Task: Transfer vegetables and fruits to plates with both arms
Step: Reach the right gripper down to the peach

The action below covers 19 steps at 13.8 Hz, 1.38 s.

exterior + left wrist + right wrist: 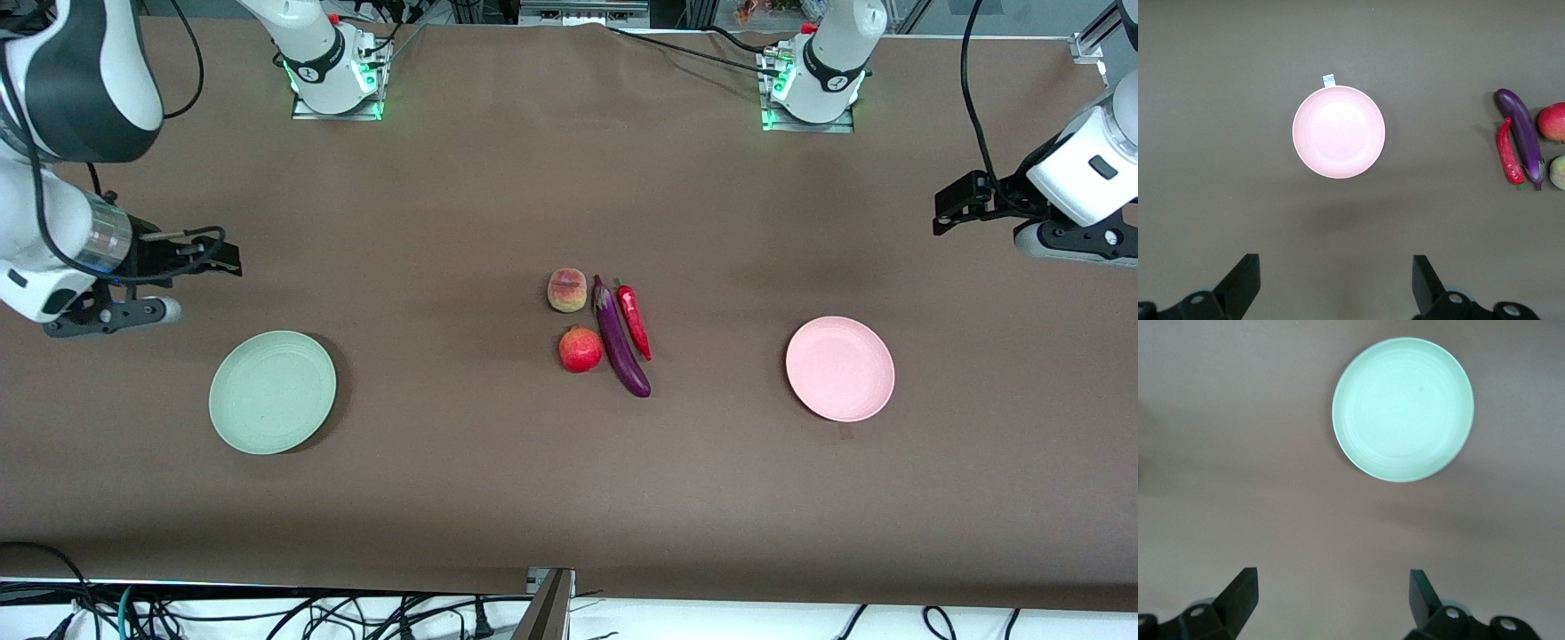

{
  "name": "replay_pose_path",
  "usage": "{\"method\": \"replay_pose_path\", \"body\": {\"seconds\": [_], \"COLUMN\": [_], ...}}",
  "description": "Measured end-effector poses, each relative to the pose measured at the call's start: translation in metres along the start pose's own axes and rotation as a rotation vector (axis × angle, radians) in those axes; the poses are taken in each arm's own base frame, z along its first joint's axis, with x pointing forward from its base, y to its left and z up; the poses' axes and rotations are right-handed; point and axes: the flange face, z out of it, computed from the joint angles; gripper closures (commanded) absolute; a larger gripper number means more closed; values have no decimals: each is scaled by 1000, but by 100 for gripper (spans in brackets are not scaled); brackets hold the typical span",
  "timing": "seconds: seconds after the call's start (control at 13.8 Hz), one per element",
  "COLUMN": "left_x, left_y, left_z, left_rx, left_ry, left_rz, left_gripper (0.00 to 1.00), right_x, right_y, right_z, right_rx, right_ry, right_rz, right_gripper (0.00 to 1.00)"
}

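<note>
I'm seeing both arms up high, left gripper [1336, 283] and right gripper [1333, 600] with jaws apart, empty. Eggplant [620, 339] is lying mid-tabletop; chili [635, 322], peach [567, 290], pomegranate [580, 348] seemingly touching it; pink plate [840, 368] and green plate [272, 391] well apart from it.

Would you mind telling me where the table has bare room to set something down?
Bare cloth lies between the green plate and pomegranate, and between the chili and pink plate. Both plates are empty. The middle is crowded: peach, pomegranate, eggplant, chili.
</note>
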Motion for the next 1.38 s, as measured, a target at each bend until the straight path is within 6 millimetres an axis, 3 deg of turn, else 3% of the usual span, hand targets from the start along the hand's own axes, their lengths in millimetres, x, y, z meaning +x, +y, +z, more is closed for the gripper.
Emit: {"method": "replay_pose_path", "body": {"seconds": [0.22,0.51,0.65,1.02,1.38], "left_x": [0,0,0,0,0], "left_y": [0,1,1,1,1], "left_z": [0,0,0,0,0], "left_rx": [0,0,0,0,0], "left_ry": [0,0,0,-1,-1], "left_rz": [1,1,1,2,2], "left_gripper": [0,0,0,0,0], "right_x": [25,52,60,67,54], "right_y": [-50,-156,-197,-294,-378], "right_z": [30,79,105,180,242], "right_rx": [31,69,121,149,183], "right_ry": [17,55,55,88,143], "right_rz": [41,169,213,249,276], "right_gripper": [0,0,0,0,0]}}
